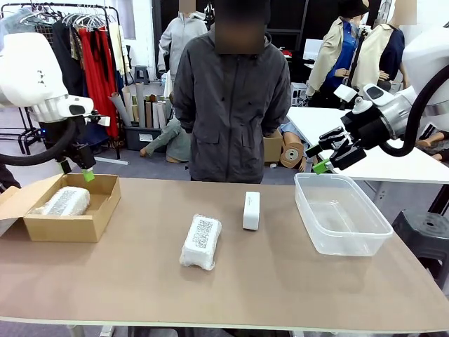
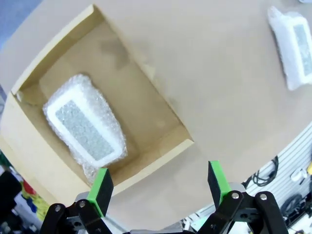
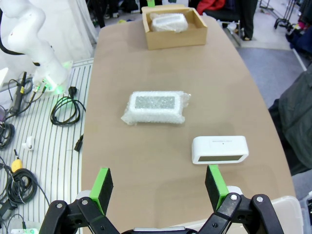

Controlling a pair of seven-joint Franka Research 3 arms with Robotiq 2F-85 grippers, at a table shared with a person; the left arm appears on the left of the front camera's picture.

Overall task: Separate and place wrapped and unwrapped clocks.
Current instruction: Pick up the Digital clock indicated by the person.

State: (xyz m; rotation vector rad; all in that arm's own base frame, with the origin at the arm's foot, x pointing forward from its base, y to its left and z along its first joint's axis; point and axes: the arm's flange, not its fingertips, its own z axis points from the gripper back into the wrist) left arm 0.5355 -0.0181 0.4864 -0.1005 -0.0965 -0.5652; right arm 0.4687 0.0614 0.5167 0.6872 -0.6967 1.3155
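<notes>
Left jaws: released, empty, hanging over cardboard box [image 1: 63, 228] at left end of table [image 1: 280, 281]. Inside box: first wrapped clock [image 1: 64, 201], flat, speckled patch up. Mid-table: second wrapped clock [image 1: 200, 241], lying free. Just beyond, toward right: unwrapped clock [image 1: 251, 210], on edge, apart from bundle. Right jaws: released, empty, above far rim of clear tub [image 1: 349, 246] at right end.

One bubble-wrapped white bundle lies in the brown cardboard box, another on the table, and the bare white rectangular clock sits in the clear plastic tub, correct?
Not quite. The front view shows the bare white rectangular clock on the tan table, beside the clear plastic tub, not in it. The rest holds.
</notes>
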